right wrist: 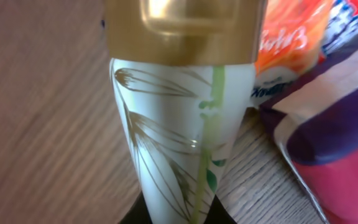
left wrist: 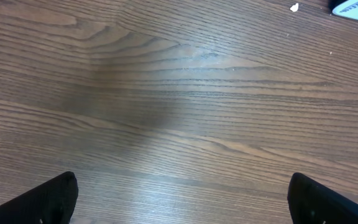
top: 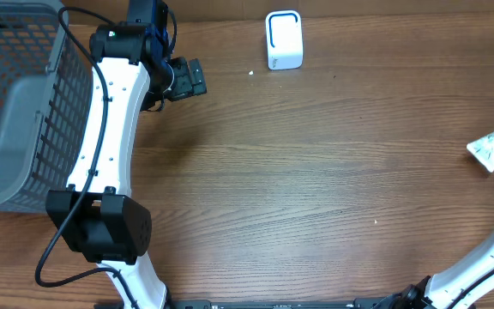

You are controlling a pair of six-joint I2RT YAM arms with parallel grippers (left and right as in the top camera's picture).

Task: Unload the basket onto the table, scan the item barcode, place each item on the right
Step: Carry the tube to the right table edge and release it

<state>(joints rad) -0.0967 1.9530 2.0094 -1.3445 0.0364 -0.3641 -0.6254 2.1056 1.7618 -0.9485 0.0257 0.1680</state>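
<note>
The item is a white tube (right wrist: 179,118) with a gold cap and a green leaf print. My right gripper (right wrist: 178,214) is shut on its narrow crimped end, with the cap pointing toward the wrist camera. From overhead the tube (top: 491,148) shows at the table's far right edge. No barcode shows on it. The white barcode scanner (top: 283,39) stands at the back centre of the table. My left gripper (top: 187,79) hovers left of the scanner, open and holding nothing. Its dark fingertips (left wrist: 55,196) sit in the bottom corners of the left wrist view.
A grey mesh basket (top: 24,103) fills the left end of the table. Orange (right wrist: 291,43) and purple-red packets (right wrist: 334,124) lie on the table right of the tube. A small white crumb (top: 252,72) lies near the scanner, whose corner (left wrist: 356,7) shows at top right.
</note>
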